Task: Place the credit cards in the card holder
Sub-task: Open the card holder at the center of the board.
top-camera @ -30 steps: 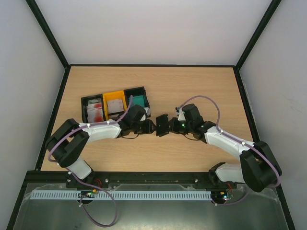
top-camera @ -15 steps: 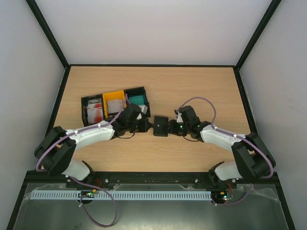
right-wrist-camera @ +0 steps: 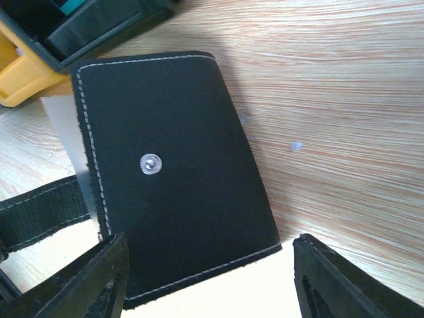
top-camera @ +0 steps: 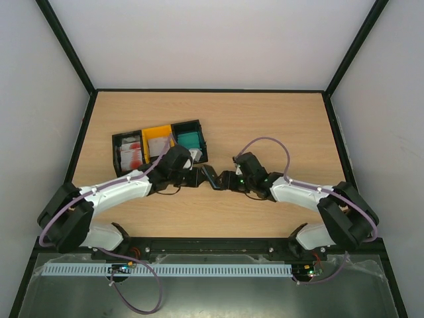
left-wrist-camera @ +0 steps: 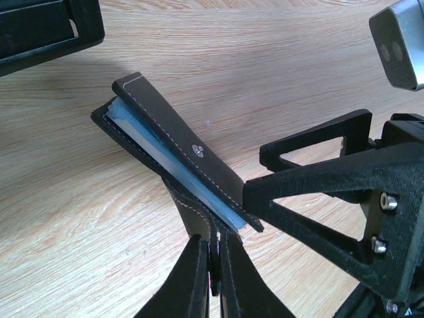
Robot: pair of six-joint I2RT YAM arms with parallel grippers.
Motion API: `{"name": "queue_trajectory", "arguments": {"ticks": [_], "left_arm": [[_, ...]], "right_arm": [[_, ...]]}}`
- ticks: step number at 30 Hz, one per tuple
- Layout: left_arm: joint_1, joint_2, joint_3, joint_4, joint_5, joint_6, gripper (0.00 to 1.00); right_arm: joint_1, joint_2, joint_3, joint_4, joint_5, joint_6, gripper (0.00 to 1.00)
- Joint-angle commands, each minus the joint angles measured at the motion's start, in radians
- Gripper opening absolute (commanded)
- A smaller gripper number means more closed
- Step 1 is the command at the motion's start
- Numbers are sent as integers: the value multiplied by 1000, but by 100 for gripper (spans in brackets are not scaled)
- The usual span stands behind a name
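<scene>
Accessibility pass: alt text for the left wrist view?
Left gripper shut on the black card holder's tab, holding it tilted over the wooden table, a pale blue card edge showing between its flaps; a right gripper finger alongside.

Left arm (top-camera: 122,187): extended low toward centre, elbow folded back at the near left. Left claw (left-wrist-camera: 212,250): fingers pressed together, pinching a flap of the card holder (left-wrist-camera: 173,136).

Right arm (top-camera: 301,192): extended low toward centre in mirror pose, elbow folded back at the near right. Right claw (right-wrist-camera: 209,268): fingers (right-wrist-camera: 99,278) spread wide apart, not closed on anything.

The two claws face each other, tips close together.
</scene>
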Motion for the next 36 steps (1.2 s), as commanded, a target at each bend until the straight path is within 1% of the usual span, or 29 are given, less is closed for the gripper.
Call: {"name": "queue_trajectory", "arguments": {"ticks": [1,5,8,12,15,19,22,27,33,36], "left_arm": [[5,-41,7,-52,22,47,3],[5,-51,13,-70,22,64,3],[5,-53,16,-81,21,76,3],[5,-60,18,-82,27,79,3],[5,-65,20,-80,30,81,3],[5,-68,23,-79,32,83,3],[5,-74,29,-80,31,84,3],[5,-69,32,-92,16,86,3],[5,-74,41,-112,-10,96,3],[5,-69,40,-118,-7,101,3]], "right_arm": [[34,-32,12,70,86,54,68],[40,-87,2,71,117,55,76],[50,-93,13,51,118,33,80],[56,-63,49,-15,145,-11,79],[60,-32,76,-42,121,-53,78],[66,2,103,-70,90,-112,80],[67,27,122,-98,110,-128,80],[67,66,148,-132,183,-128,74],[67,57,153,-186,385,-85,59],[66,66,159,-233,497,-63,58]]}}
